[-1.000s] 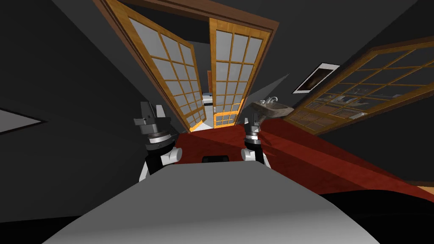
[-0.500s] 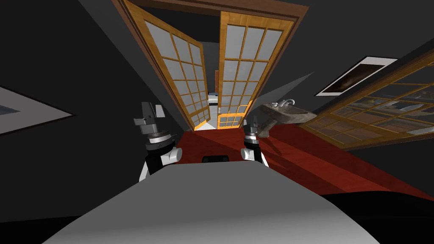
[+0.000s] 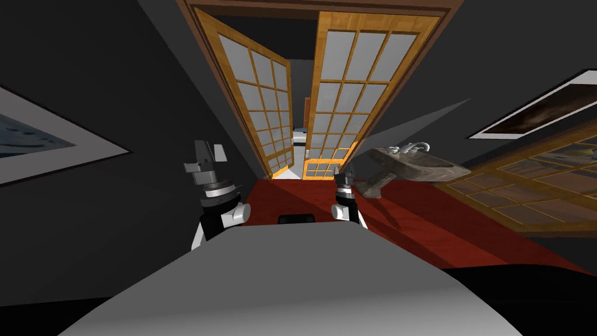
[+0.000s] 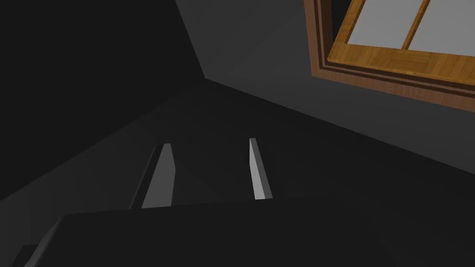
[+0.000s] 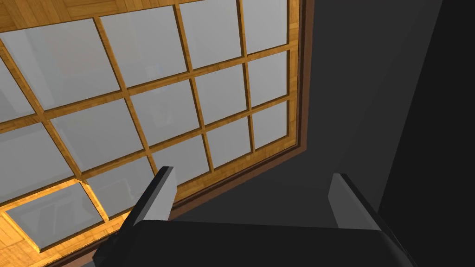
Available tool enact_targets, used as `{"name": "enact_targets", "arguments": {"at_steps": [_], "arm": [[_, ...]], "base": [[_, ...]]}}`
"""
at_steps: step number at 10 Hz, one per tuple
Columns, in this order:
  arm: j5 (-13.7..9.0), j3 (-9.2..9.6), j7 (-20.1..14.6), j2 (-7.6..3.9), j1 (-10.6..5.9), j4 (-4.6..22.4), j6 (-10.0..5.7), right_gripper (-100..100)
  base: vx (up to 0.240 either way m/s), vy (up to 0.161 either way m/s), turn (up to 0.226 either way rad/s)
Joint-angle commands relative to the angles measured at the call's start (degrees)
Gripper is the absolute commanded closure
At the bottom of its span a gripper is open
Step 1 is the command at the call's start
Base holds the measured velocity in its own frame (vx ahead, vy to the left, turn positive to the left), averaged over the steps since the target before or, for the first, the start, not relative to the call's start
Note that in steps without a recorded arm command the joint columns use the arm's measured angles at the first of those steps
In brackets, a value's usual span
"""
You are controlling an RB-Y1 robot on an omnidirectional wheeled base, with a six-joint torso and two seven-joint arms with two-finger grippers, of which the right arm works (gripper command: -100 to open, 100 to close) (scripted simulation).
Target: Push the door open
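Swings the base round toward the doorway over the last second, going by the shared shift of the head view: brings the double door (image 3: 315,105) close to centre and sends the sink (image 3: 420,166) further out to the right. Leaves the opening between the leaves looking much as before, so reads as lining up rather than pushing. Finds the left leaf (image 3: 256,111) hinged at the left jamb and already angled away into the space behind, free edge pointing off from the robot. Finds the right leaf (image 3: 355,87) flat in its brown frame (image 5: 278,160), facing straight back. Takes both as upright, long axis floor to lintel, putting the slant down to the lens. Holds the left tool (image 3: 210,153) raised by the dark wall (image 3: 116,87), short of the left leaf, fingers (image 4: 160,178) apart on nothing. Holds the right tool (image 3: 344,173) low over the red floor (image 3: 408,216) near the right leaf's foot, spread wide, empty, aimed at the panes. Touches neither leaf, as far as can be seen.
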Motion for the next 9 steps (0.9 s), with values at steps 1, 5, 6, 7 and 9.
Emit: {"name": "enact_targets", "arguments": {"at_steps": [1,5,6,7,9], "arm": [[-1.4,-0.58,-1.5,-0.42,-0.78,1.8,-0.59,-100],[-5.1,-1.84,-5.2,-1.14,-2.52,7.1,-2.88,-100],[-6.1,-2.16,-6.1,-1.32,-2.95,8.5,-3.45,-100],[-7.0,-2.49,-7.1,-1.45,-3.41,9.9,-4.05,-100],[-9.0,-3.16,-9.1,-1.68,-4.34,12.7,-5.28,-100]], "base": [[0.077,-0.036,0.224],[0.083,-0.051,0.195],[0.089,-0.05,0.19],[0.085,-0.048,0.2],[0.082,-0.062,0.226]]}}
